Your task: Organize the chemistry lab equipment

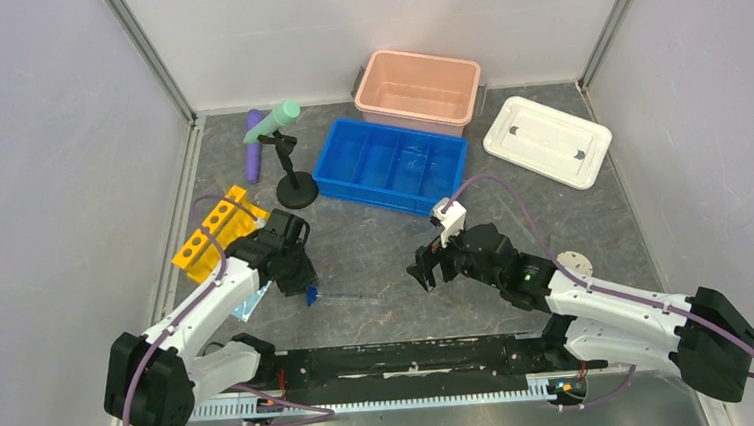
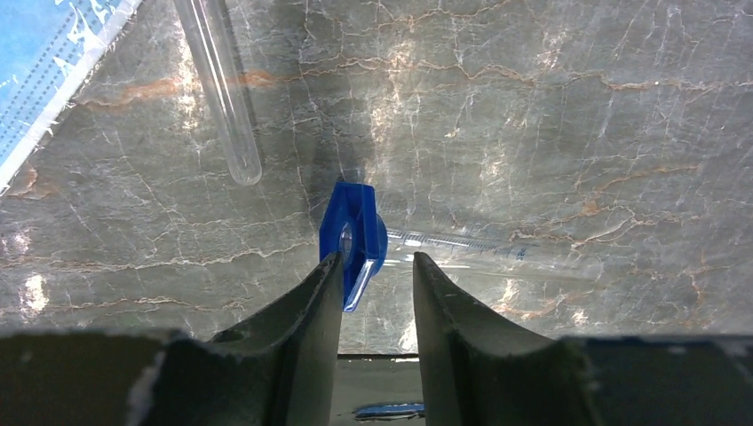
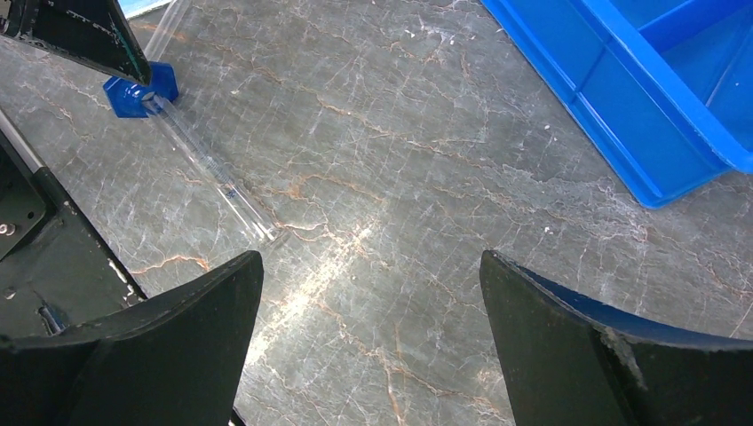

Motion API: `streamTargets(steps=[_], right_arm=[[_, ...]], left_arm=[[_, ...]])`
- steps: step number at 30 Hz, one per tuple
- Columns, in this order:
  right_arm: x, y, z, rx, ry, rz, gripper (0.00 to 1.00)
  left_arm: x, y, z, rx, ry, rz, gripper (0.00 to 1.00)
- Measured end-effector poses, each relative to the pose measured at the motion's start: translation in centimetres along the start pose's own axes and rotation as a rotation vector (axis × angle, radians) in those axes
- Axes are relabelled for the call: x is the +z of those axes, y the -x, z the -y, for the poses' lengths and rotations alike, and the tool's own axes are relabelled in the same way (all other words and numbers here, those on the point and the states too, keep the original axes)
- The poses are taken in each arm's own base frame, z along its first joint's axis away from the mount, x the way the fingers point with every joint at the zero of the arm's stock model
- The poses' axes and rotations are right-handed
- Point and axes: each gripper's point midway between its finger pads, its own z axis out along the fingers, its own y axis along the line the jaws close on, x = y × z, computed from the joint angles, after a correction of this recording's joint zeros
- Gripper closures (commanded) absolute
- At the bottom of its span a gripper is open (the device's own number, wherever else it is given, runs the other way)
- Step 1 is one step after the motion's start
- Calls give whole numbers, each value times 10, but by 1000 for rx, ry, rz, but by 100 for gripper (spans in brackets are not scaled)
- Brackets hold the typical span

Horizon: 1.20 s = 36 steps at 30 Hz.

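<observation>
Left wrist view puts our left gripper [image 2: 377, 257] at the bottom centre, its jaws parted only narrowly. The blue base of a graduated cylinder lies on its side at their tips, against the left finger, with a gap before the right one, so we see nothing clamped. The cylinder's tube [image 2: 497, 247], clear and marked with fine graduations, runs right from the base across the marbled grey table [image 2: 577, 106]. A clear tube [image 2: 222, 98] lies in the upper left, and the light-blue mask [image 2: 44, 62] fills that corner.

In the right wrist view our right gripper [image 3: 371, 266] hangs wide open over bare table, holding nothing.

From the top external view, the left arm hides most of the mask and part of the cylinder. Further up on the left sits the yellow holed tube rack [image 1: 212, 233]. Beyond it the black clamp stand [image 1: 296, 191] carries the mint-green tube [image 1: 271, 122], with the purple tube [image 1: 253, 146] lying just left. The blue divided tray [image 1: 382, 195] stands in the centre. The pink bin [image 1: 411, 115] is behind it, and the white lid [image 1: 546, 141] lies to the right.
</observation>
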Motion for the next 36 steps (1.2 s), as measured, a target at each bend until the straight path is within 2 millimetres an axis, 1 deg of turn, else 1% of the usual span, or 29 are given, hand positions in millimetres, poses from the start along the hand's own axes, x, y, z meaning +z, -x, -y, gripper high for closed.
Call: streamTargets(steps=[4,9,13,15,18,21,22,24,28,32,34,36], right_arm=[[0,0,0,-1,-1,0,2],[0,1,0,-4,3,3,2],[4,2,-6,-19,37,9,2],[8,-3,-9,-30,56,-8,2],[16,-18,-13,-44,88,-68,4],[26,-31,-23,-49,148,-128,6],[28,-33,-27,-48,169,-139,7],[34,-34,-36,-48,216,-154,7],[43,-28,-54,-59,302,-150,7],[52,-10,-69,-98,370,-117,8],[58,-1,-77,-120,403,-106,10],[62,3,-83,-134,428,-101,12]], left_arm=[[2,1,1,6,1,8,62],[7,1,4,18,-1,11,70],[12,-1,6,29,1,-1,76],[13,-3,9,37,-9,-7,80],[14,-5,15,63,-30,-23,89],[15,-5,24,101,-54,-36,96],[15,-6,26,112,-59,-40,98],[14,-8,31,143,-72,-52,98],[5,-6,48,206,-125,-49,98],[-9,4,69,248,-198,-26,98],[-17,8,79,263,-235,-20,97],[-23,11,87,274,-261,-15,97]])
